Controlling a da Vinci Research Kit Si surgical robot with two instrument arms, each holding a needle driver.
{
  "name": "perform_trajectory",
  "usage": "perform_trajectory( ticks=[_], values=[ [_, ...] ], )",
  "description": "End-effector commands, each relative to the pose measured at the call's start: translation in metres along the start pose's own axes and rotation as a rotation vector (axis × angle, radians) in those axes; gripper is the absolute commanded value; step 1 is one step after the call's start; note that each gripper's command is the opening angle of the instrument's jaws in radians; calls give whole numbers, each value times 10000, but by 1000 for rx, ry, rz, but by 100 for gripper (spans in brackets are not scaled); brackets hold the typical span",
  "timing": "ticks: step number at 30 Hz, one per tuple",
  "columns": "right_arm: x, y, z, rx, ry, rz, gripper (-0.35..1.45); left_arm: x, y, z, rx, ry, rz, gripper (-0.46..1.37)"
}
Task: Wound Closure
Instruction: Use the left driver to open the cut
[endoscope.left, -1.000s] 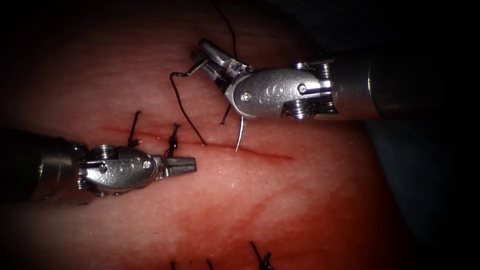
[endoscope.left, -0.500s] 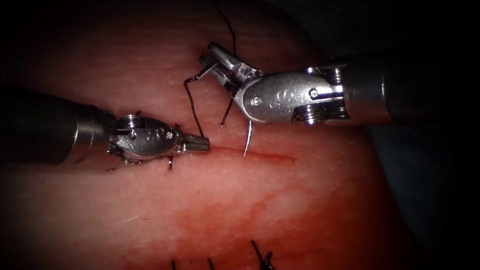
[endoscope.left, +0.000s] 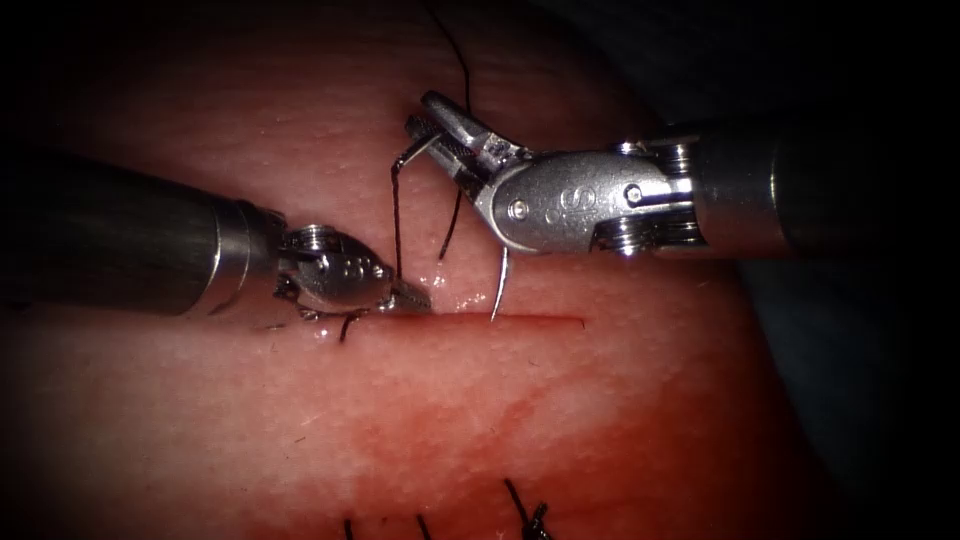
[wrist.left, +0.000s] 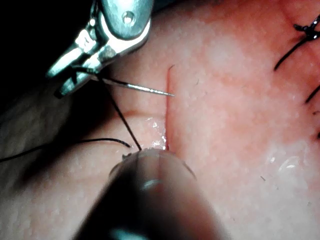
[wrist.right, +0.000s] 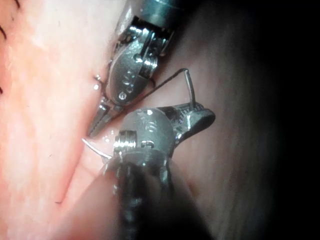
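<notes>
Above the cut (endoscope.left: 510, 320), the needle (endoscope.left: 499, 285) hangs with its sharp tip pointing down, very close to the cut line but not in the tissue (endoscope.left: 620, 420). My right end effector (endoscope.left: 440, 130) is closed on the needle near its back end, where the thread (endoscope.left: 396, 225) joins it. From there the thread drops straight down to the tissue at the left end of the open cut. Another piece of thread goes up and away past my right end effector. My left end effector (endoscope.left: 410, 297) comes in from the left and its tip rests on the tissue right where the thread goes in. Its jaws look closed or nearly closed, and I cannot tell if they hold the thread or the tissue. Wet shiny spots sit beside that tip. Red fluid (endoscope.left: 440, 430) stains the tissue below the cut. Short dark thread ends (endoscope.left: 522, 512) stick up near the bottom edge of the endoscope view.
</notes>
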Motion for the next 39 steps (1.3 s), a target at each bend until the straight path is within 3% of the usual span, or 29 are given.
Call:
perform_trajectory(
  ticks=[1,12,17,19,21,25,32,39],
  values=[
    [0,0,0,-3,1,0,-35,-1,2,0,-22,-22,7,-35],
    [-6,-7,1,-8,4,5,-35,-15,5,-7,-54,-105,17,-35],
    [-11,-18,5,-16,6,10,-35,-20,1,-9,-29,-126,8,-35],
    [-15,-27,10,-23,8,4,-35,-22,-3,-8,-10,-137,4,-5],
    [-21,-34,17,-31,6,6,-35,-23,-7,-6,5,-145,5,8],
    [-31,-39,27,-48,19,19,-35,-26,-6,0,11,-147,7,16],
    [-19,-40,32,-44,34,24,-35,-29,-2,3,14,-151,10,20],
    [-22,-46,35,-49,40,20,-35,-30,0,5,17,-152,10,31]
  ],
)
